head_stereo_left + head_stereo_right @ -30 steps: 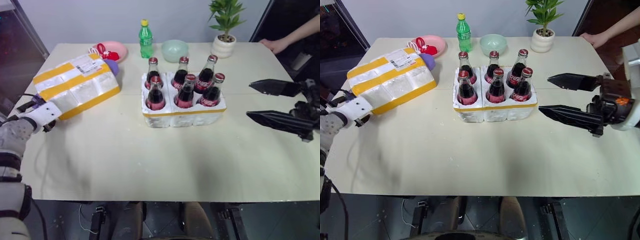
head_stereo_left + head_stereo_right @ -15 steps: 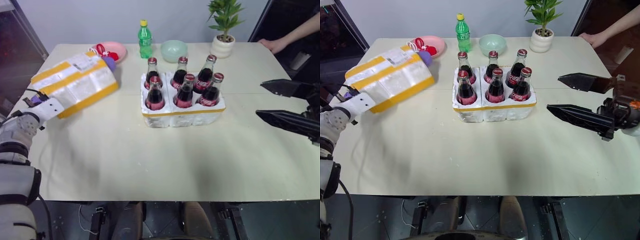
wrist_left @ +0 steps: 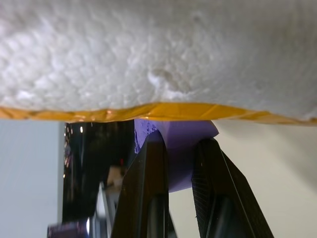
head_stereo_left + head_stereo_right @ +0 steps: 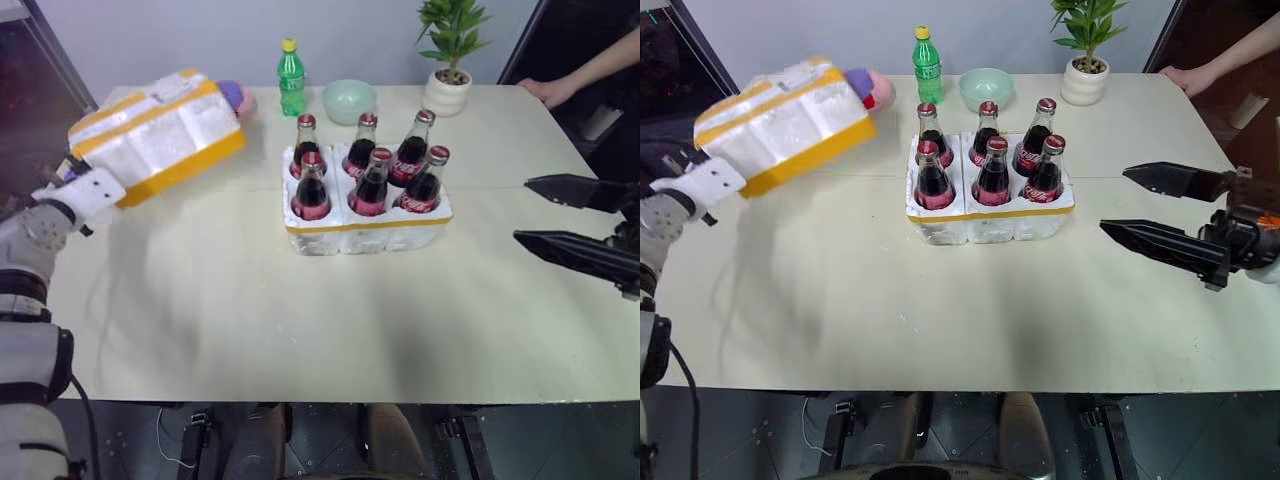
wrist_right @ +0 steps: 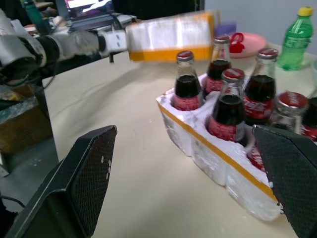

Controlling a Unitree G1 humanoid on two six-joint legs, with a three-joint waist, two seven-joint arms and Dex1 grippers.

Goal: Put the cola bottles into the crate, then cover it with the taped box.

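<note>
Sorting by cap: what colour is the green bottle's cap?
Yellow; the green bottle shows best in the right eye view.

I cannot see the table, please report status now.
Left gripper shut on taped box, box off the table. Right gripper open, empty. Six cola bottles in crate. Nothing between.

A cream-coloured table (image 4: pixel 300 330) is seen filling most of the scene, set against a plain pale wall (image 4: pixel 180 40). At its far edge a potted plant (image 4: pixel 450 60) in a white pot is placed. Dark areas are visible past the table's far corners, with a slanted dark frame (image 4: pixel 55 55) at the left. Below the near edge, dark flooring with cables (image 4: pixel 185 440) is shown.
</note>
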